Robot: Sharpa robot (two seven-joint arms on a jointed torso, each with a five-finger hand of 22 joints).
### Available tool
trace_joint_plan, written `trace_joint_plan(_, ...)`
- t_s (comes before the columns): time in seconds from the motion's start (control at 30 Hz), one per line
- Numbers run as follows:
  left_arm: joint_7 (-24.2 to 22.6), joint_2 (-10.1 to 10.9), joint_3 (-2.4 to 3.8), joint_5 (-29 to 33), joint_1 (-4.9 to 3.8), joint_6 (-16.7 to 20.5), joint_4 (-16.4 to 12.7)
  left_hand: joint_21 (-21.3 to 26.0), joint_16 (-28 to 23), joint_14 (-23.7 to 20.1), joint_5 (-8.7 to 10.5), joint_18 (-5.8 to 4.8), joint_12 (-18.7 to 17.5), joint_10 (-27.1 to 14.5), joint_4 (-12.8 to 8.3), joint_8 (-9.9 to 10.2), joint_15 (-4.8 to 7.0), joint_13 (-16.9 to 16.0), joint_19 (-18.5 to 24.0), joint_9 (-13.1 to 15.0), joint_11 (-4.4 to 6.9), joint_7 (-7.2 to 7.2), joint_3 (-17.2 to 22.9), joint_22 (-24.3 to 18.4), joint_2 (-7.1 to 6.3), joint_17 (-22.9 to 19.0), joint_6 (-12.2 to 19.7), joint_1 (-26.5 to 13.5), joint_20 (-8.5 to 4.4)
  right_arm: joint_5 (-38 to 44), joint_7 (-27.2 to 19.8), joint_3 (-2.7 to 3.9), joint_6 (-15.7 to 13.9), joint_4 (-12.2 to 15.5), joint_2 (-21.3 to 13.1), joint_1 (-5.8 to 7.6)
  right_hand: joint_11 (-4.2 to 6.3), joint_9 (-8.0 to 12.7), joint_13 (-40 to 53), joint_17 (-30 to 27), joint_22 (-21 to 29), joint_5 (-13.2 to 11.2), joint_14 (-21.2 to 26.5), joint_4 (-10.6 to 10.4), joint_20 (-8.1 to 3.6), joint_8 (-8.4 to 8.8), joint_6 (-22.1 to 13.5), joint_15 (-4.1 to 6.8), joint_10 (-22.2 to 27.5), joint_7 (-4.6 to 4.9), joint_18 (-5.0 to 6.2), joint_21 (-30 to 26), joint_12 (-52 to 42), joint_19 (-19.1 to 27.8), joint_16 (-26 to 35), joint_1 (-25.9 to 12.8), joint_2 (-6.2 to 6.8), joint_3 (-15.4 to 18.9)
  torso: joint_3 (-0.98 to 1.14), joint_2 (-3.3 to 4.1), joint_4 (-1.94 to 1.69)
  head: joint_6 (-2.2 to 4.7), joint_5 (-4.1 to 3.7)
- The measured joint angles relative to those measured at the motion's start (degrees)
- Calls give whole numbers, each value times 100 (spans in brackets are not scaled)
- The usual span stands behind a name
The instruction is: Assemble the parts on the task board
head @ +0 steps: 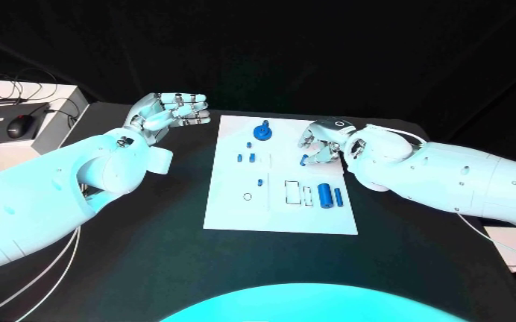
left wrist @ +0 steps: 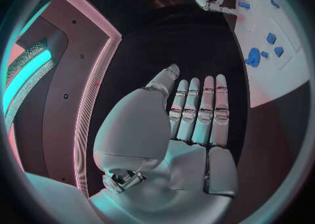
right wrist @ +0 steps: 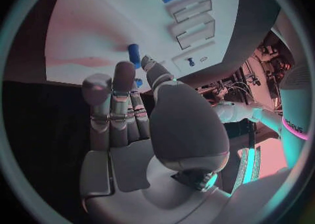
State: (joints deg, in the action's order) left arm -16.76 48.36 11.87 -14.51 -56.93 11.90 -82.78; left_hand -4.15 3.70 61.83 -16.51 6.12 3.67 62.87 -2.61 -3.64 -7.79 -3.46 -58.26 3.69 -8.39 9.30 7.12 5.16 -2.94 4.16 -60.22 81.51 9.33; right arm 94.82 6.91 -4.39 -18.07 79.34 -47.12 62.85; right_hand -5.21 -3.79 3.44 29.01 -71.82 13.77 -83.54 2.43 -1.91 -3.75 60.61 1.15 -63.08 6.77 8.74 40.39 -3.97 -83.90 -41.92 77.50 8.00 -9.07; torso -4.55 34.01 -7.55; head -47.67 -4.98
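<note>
Parts point(head: 331, 196) lie scattered on the task board point(head: 231, 210) at mid-table. Your right hand point(head: 323, 141) hovers over its far right edge, fingertips at a small blue peg point(right wrist: 134, 54). Your left hand point(head: 167, 111) is flat, spread, empty, left of the board.

Robotics laboratory: black-draped table point(head: 140, 262) bearing a white task board point(head: 282, 218); left of the board, a mouse point(head: 21, 125) (with cables).

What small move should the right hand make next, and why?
Probably carry the small blue part to its place, closing on it first if it isn't yet held. The right hand sits over the task board's right edge with its fingertips at that piece; whether it already grips is unclear. The left hand is open, off the board.
</note>
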Motion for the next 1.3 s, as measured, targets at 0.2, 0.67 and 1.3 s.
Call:
trace_joint_plan(0.2, 0, 0, 0, 0, 0, 0, 0, 0, 0, 0, 0, 0, 0, 0, 0, 0, 0, 0, 0, 0, 0, 0, 0, -2, 0, 0, 0, 0, 0, 79, 7, -11, 116, -64, 46, -41, 20, -1, 0, 0, -2, 0, 0, 83, -13, 0, 77, 0, -102, 4, -34, 87, 0, -14, 0, -30, -30, -141, 3, -1, 4, -9, 1)
trace_joint_plan(0.67, -1, 1, 0, 0, 0, 1, 4, 0, 0, 0, 0, 0, 0, 0, 1, 0, 0, 0, 0, 0, 0, 0, -32, -19, 0, 0, 0, 0, 0, 121, -20, -18, 198, -105, 128, -115, 54, -1, -2, 5, -42, -17, 1, 78, -43, 0, 271, 1, -350, 40, -42, 219, 22, 0, 0, -182, -182, -734, 7, -2, 4, -7, -8)
trace_joint_plan(1.3, 5, 8, 0, 0, 1, 0, 17, 0, 0, 0, 0, 0, 0, 0, 1, 0, 0, 0, 0, 0, 0, 0, -31, -25, 0, 1, 0, 0, 0, 146, -25, -17, 197, -103, 122, -124, 132, -13, -14, 38, -220, -368, -18, 248, -106, 0, 561, 63, -642, 9, -169, 498, 71, -21, 0, -241, -348, -1474, 9, -2, 7, -30, -12)
